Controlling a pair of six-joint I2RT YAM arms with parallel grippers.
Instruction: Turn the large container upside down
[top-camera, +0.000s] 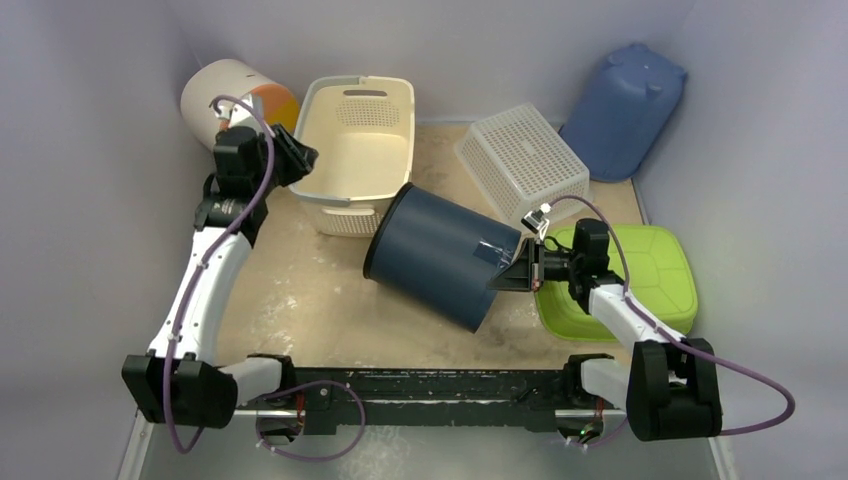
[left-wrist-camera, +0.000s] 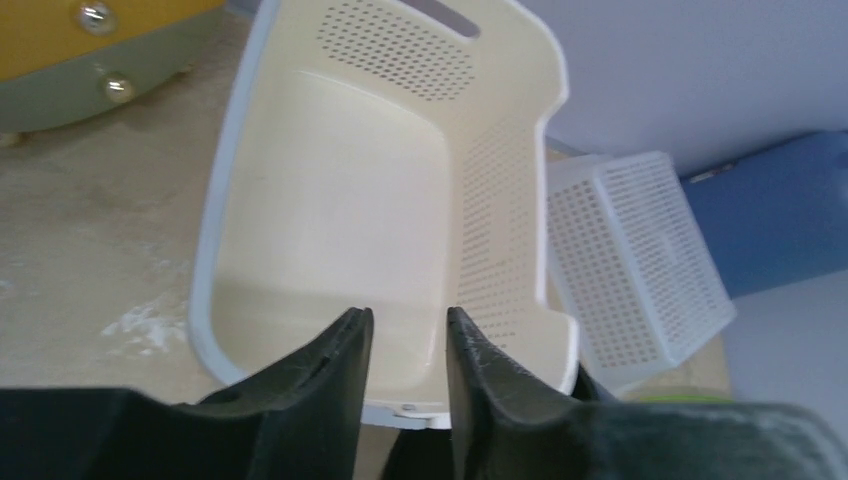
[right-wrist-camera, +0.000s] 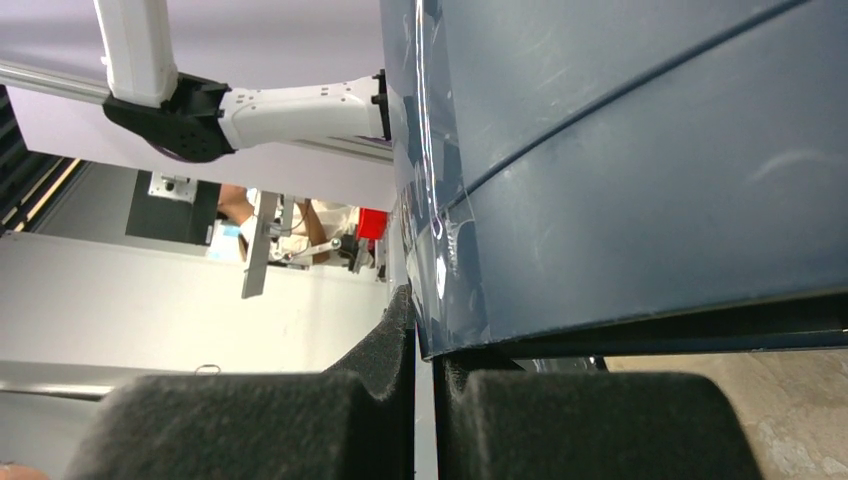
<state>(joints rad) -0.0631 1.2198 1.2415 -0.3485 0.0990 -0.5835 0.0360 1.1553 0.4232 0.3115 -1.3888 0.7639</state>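
Lavender walls are closing in a scuffed beige tabletop (top-camera: 300, 310). At the far left corner a cream and orange cylindrical bin (top-camera: 232, 92) is lying on its side against the wall. The left arm is rising from its base at the near left edge, bending at the elbow and reaching forward along the left side. The left gripper (top-camera: 303, 157) is hovering at the left rim of a cream perforated laundry basket (top-camera: 350, 215). In the wrist view its fingers (left-wrist-camera: 340, 360) are standing slightly apart over the basket's near rim, pinching nothing.

The large container (top-camera: 440, 255), a dark navy bin, is lying on its side in the middle of the tabletop, just in front of the cream basket, with its axis slanting toward the near right. The right arm is angling up and inward from its base at the near right edge with its wrist turned left. The right gripper (top-camera: 512, 274) is pinching the thin edge of the navy bin's right end, its pads pressed on either side of the wall. Under that forearm a lime-green lid (top-camera: 650, 270) is resting flat. Behind it a white mesh basket (top-camera: 522, 160) is sitting upside down, and a blue tub (top-camera: 625, 110) is leaning against the right wall.
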